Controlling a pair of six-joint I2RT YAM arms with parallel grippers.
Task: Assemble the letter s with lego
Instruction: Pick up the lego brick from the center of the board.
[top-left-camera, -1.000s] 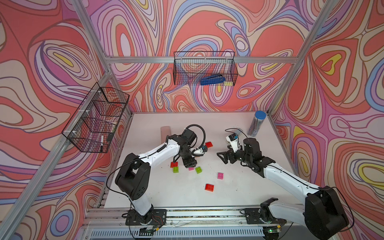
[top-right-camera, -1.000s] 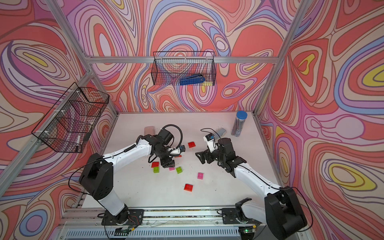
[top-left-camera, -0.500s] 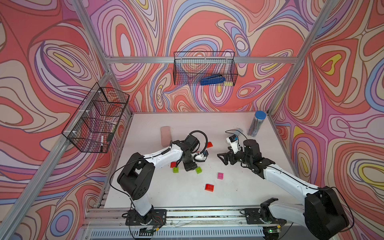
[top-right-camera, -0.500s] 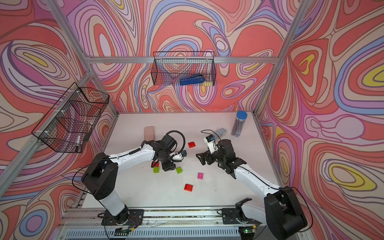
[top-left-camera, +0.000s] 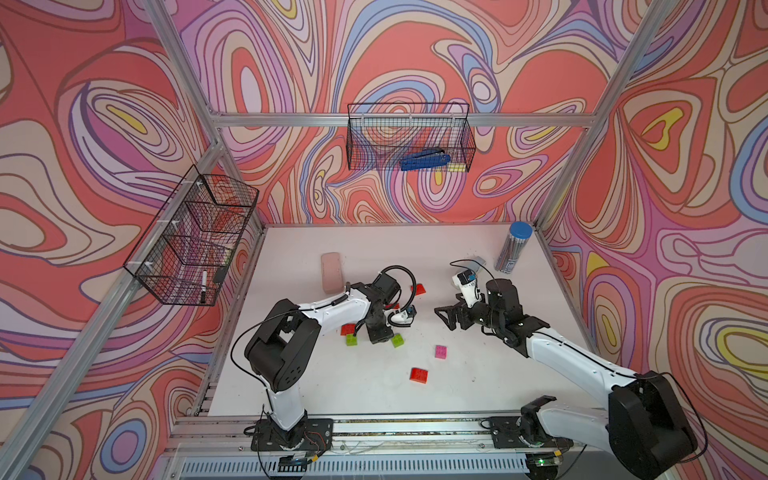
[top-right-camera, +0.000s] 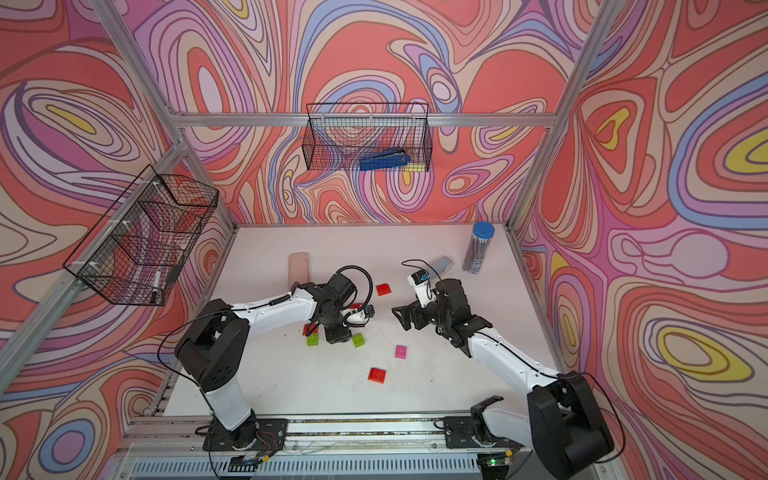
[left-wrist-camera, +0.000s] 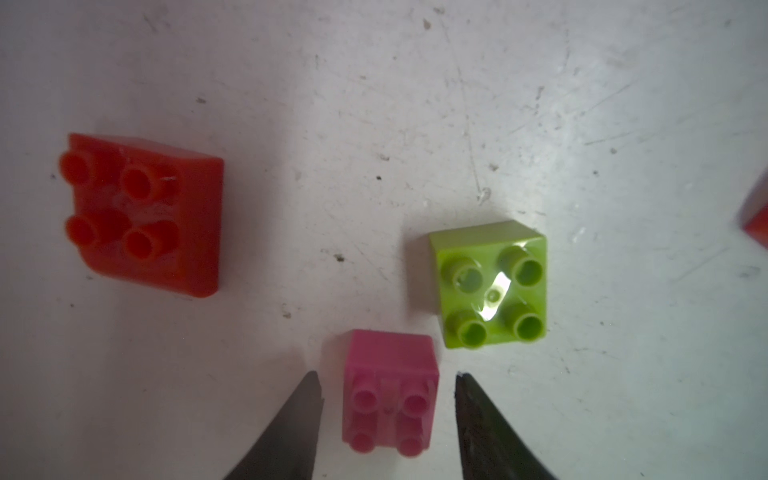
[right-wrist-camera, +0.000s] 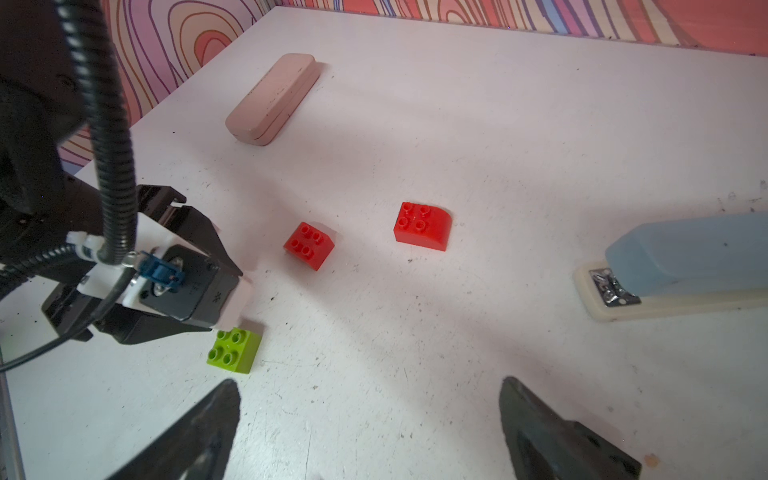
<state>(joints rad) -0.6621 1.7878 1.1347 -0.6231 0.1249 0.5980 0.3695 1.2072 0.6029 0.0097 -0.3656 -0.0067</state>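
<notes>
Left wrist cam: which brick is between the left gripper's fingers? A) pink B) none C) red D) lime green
A: the pink brick sits inside the left gripper with a gap showing on each side, while the lime green brick lies outside the gripper.

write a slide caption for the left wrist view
Left gripper straddling a pink brick, jaws not yet touching it; green brick close by, red brick apart.
</notes>
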